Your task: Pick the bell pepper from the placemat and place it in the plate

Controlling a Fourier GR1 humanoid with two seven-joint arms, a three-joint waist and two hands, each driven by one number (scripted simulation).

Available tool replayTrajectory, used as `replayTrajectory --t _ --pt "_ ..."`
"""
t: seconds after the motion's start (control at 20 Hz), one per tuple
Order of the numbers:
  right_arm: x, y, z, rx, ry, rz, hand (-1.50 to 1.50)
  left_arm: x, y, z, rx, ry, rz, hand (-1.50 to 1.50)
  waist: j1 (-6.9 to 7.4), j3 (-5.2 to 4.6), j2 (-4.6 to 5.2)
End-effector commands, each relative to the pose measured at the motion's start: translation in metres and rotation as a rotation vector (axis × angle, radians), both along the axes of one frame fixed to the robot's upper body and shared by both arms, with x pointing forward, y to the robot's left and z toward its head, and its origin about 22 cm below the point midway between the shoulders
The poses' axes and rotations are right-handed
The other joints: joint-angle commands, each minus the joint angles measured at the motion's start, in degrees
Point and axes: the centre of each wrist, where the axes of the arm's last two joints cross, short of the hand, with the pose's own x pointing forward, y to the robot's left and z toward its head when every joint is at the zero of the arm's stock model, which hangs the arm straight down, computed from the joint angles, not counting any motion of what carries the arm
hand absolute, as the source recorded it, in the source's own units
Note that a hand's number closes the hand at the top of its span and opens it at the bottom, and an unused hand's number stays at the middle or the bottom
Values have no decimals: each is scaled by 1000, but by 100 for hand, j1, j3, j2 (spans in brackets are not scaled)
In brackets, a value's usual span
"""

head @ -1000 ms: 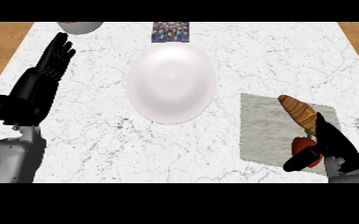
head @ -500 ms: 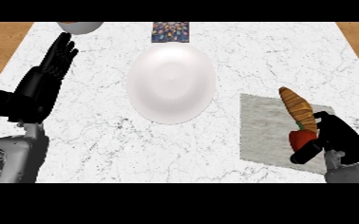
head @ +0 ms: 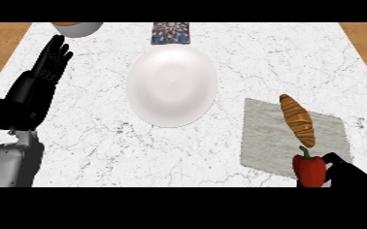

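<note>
The black right hand [head: 347, 173] sits at the lower right corner of the head view, curled against the side of the glossy red bell pepper with a green stem [head: 309, 170]. Only part of the hand shows, so the hold looks like a grasp round the pepper, though the far fingers are hidden. The pepper stands upright at the near edge of the pale grey rectangular placemat [head: 267, 137]; whether it rests on the mat or is raised just off it cannot be told from this angle. Just beyond the pepper's stem a golden-brown croissant [head: 297, 119] lies lengthwise on the mat.

Judging by this, the pick is in hand: the pepper is grasped but not yet carried. The next move calls for a lift clear of the croissant, then a carry up and to the left to the round white plate [head: 172, 85], which lies well apart at the middle of the white marble counter [head: 100, 140]. The black left hand [head: 43, 77] rests open at the left edge, fingers up.
</note>
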Motion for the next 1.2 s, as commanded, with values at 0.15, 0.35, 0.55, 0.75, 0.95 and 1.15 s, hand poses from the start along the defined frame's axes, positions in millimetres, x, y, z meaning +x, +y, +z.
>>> replayTrajectory --t 0.15,0.35,0.55,0.75,0.95,1.15 --pt "-33 46 43 -33 -188 18 150 -2 8 0 -2 -7 -10 0 68 26 37" --pt "-39 55 87 21 -366 147 150 7 -6 11 16 -28 -5 0 67 26 38" --pt "-43 89 103 145 -552 278 150 6 -2 5 16 8 -18 0 123 25 37" --pt "-34 110 123 220 -645 346 150 -1 -7 14 -1 -2 -22 0 177 27 40" --pt "-1 153 128 262 -623 420 150 5 -3 -4 4 -10 -19 0 179 27 62" --pt "41 174 149 281 -638 432 150 11 3 -1 8 1 -28 0 217 25 77"
